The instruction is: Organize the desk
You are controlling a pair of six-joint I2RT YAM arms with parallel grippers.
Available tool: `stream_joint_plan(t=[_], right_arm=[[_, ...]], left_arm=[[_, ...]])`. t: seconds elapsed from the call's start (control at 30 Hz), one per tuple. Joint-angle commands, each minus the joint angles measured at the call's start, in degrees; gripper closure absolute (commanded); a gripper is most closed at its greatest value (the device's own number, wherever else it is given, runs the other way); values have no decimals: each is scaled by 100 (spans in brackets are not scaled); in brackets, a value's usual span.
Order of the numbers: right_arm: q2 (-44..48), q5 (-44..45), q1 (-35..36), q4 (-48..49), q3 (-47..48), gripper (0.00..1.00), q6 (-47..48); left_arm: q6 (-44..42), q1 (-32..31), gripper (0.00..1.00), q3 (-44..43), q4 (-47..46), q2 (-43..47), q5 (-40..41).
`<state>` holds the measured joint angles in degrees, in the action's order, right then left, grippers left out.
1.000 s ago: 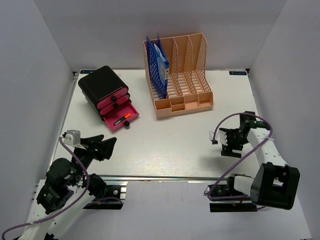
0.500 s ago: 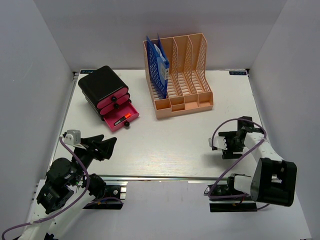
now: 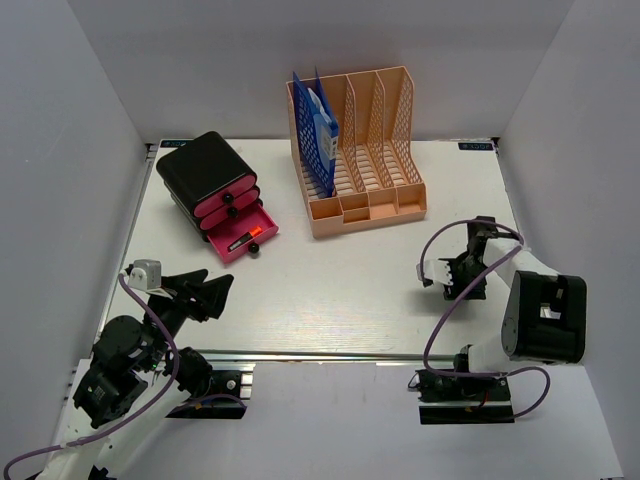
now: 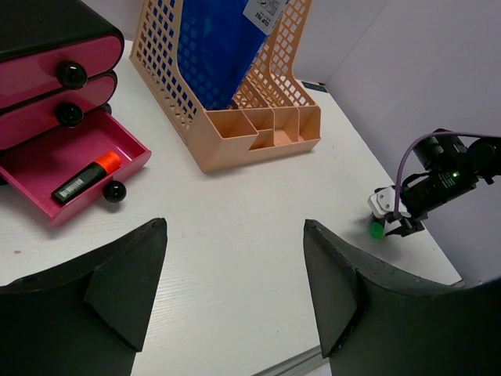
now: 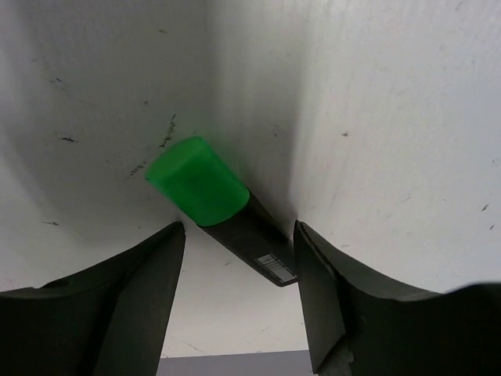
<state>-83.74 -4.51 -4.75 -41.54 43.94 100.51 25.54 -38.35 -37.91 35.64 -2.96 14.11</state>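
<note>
A black highlighter with a green cap [image 5: 205, 190] lies on the white desk [image 3: 340, 290] at the right side. My right gripper [image 5: 239, 229] points down at it. Its open jaws stand either side of the black barrel, with a gap on the left. In the top view the right gripper [image 3: 452, 280] hides the highlighter. In the left wrist view the green cap [image 4: 377, 229] shows under the right gripper [image 4: 401, 213]. My left gripper [image 4: 233, 224] is open and empty, high over the desk at the near left [image 3: 207, 293].
A black drawer unit with pink drawers [image 3: 212, 187] stands at the back left. Its bottom drawer is open and holds an orange highlighter [image 3: 250, 236]. A peach mesh file rack [image 3: 370, 160] with a blue folder [image 3: 320, 130] stands at the back middle. A metal rail [image 3: 320, 354] runs along the near edge.
The right arm has moved forward and its gripper has tipped down towards the desk. The left arm has not moved.
</note>
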Motion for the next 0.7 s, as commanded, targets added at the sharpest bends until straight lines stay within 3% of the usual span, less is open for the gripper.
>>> stream_joint_plan(t=[0.0, 0.23, 0.33, 0.37, 0.43, 0.47, 0.53, 0.67], right_arm=[[-344, -154, 71, -363, -316, 37, 215], [-660, -936, 431, -1197, 43, 40, 154], [-932, -1288, 747, -1383, 281, 54, -180], [-1046, -1393, 817, -1366, 447, 63, -320], [-1109, -1491, 1055, -1331, 606, 74, -724], [-1100, -1561, 1169, -1243, 737, 86, -848], [-1022, -1631, 1363, -1129, 870, 97, -1147], [-801, -2069, 1942, -1197, 1780, 100, -1507]], left_arm=[[4, 38, 20, 12, 40, -20, 13], [4, 38, 20, 3, 40, -47, 13], [12, 38, 20, 3, 48, -38, 22], [12, 38, 20, 3, 40, -20, 30], [12, 38, 20, 12, 49, -3, 39], [12, 38, 20, 12, 40, -3, 39], [13, 38, 20, 12, 31, 6, 48], [-5, 38, 20, 12, 13, -38, 13]])
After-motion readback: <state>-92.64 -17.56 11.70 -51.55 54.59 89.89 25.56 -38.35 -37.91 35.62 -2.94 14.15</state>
